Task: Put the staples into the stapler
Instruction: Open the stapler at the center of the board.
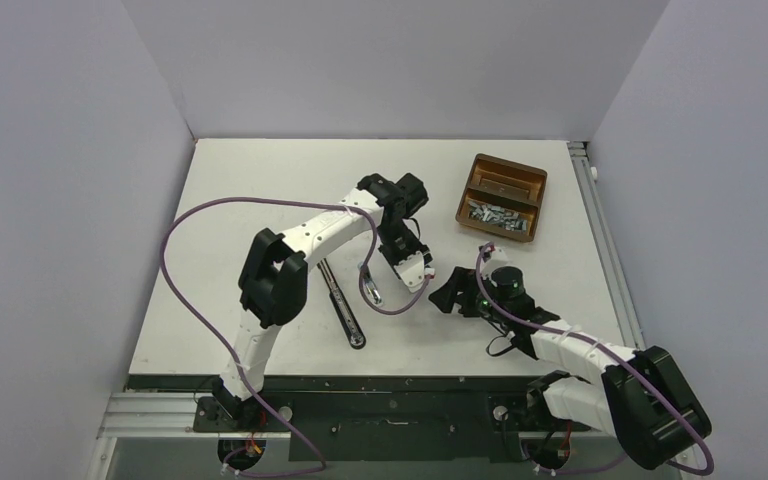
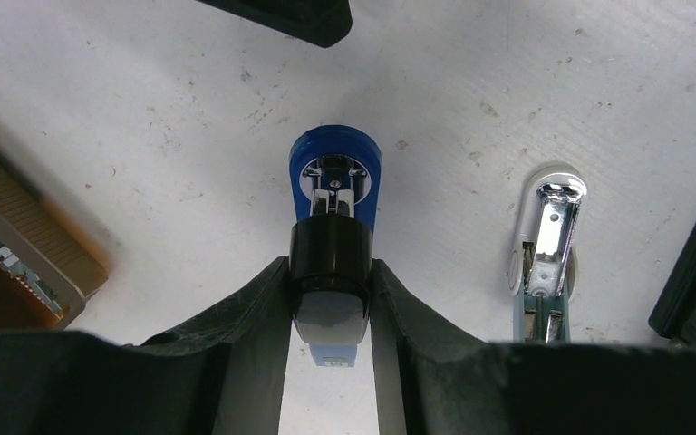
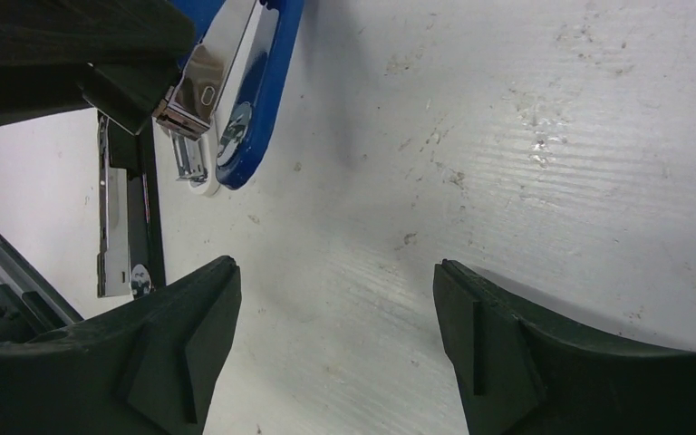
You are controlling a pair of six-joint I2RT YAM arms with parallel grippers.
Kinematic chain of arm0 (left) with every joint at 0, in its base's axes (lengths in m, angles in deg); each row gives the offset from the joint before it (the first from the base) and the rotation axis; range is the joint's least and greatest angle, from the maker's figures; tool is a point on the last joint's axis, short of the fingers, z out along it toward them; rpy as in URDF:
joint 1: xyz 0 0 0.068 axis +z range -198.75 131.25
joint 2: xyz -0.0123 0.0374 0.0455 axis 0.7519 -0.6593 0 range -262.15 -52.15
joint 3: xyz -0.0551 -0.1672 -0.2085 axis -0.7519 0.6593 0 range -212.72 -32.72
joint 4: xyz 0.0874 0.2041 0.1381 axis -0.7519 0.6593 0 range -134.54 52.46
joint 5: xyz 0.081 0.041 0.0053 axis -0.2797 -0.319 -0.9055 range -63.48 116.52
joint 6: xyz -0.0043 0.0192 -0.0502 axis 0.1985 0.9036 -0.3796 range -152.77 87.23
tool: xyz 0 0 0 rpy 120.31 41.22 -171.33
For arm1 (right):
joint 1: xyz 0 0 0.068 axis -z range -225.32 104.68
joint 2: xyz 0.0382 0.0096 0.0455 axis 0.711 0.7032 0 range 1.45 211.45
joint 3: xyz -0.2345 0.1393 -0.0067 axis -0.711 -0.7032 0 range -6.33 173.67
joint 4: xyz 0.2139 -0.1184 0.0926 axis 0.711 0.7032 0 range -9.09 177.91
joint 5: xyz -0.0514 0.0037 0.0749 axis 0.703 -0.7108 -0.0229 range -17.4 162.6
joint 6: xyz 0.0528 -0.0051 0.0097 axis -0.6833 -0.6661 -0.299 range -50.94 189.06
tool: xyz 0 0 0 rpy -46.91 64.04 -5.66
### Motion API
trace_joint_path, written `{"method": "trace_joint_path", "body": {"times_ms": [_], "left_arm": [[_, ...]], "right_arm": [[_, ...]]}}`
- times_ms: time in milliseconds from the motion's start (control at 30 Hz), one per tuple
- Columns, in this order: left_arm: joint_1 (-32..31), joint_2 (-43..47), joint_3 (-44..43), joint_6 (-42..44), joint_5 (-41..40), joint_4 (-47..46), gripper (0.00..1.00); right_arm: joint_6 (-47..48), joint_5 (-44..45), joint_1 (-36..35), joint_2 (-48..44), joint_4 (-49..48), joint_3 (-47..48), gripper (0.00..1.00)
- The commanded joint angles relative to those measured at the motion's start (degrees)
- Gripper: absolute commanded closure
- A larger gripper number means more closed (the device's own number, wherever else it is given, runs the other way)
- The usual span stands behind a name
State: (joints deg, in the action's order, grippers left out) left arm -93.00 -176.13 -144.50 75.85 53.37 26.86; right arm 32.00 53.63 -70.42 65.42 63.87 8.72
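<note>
The left gripper [image 2: 329,269] has its fingers pressed against both sides of the black part of a blue stapler [image 2: 335,140], around the middle of the tabletop [image 1: 260,200]. The right gripper [image 3: 335,267] hangs just beside it on the right-edge side, fingers spread wide above the surface — holding nothing. The staples [image 1: 495,215] lie heaped in the near compartment of a brown tray [image 1: 540,206] near the far right corner. A chrome stapler [image 2: 550,227] and a long black stapler [image 1: 342,300] lie on the blue one's left-edge side.
</note>
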Motion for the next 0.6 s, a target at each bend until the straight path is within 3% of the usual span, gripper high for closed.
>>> {"method": "trace_joint_path", "body": {"times_ms": [0, 167, 333, 567], "left_arm": [[-0.4, 3.7, -2.2, 0.4, 3.3, 5.6, 0.86], [-0.3, 5.1, -0.5, 0.7, 3.7, 5.6, 0.86], [-0.7, 6.7, 0.7, 1.0, 4.8, 4.3, 0.87], [-1.4, 7.5, 0.6, 1.0, 5.8, 3.6, 0.90]], "right_arm": [[1.7, -3.6, 0.2, -0.1, -6.1, 2.5, 0.23], [1.7, -7.7, 0.1, -0.8, -7.4, 4.0, 0.23], [0.6, -11.9, 0.1, 4.7, -10.2, 6.2, 0.25], [-0.5, -13.5, -0.2, 9.5, -13.1, 8.6, 0.37]]}}
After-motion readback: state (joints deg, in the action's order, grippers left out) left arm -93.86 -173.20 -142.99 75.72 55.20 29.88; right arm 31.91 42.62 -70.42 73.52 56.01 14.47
